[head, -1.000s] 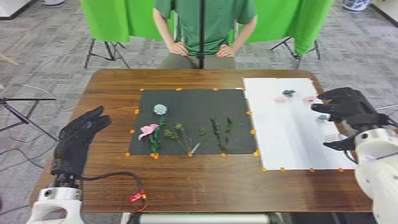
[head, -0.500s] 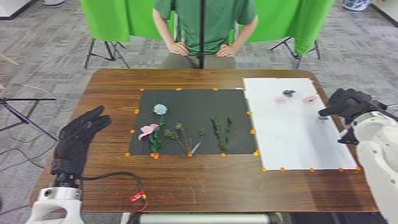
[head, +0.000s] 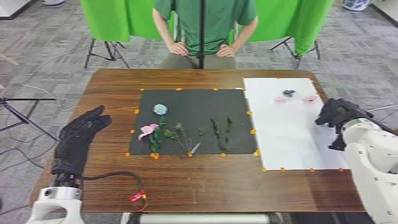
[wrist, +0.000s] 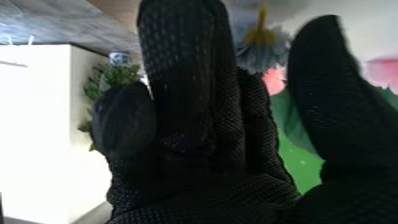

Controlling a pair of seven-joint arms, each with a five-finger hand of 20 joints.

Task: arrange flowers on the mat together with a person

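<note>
Slow and low, then a light pinch

From where I'm standing, the right hand point(head: 336, 114) is at the outer edge of the white mat point(head: 284, 137). Its fingers are curled, with the thumb held well apart, and I see nothing gripped. The grey-blue flower point(wrist: 264, 54) shows in the gap between fingers and thumb in the right wrist view; whether it touches the glove I can't tell.

I take the step to be picking up that bloom. I'd get the hand down beside it before closing, with thumb and fingers on either side of the yellow part point(wrist: 260, 36), so the petals don't take the squeeze. Close gradually: too hard would crumple it, too shallow and it may skid over the smooth mat. Then lift straight up, clear of the two pink flowers point(head: 310, 99) and the dark flower point(head: 289, 93) farther up the mat.

The left hand point(head: 82, 129) rests beside the black mat point(head: 191, 107), open and relaxed, over the desk point(head: 204, 187). That dark mat already carries a pale blue flower point(head: 160, 109), a pink bloom point(head: 148, 131) and green stems point(head: 221, 134). Those right-hand stems have no heads, so one of their tips looks a sensible spot for it.
</note>
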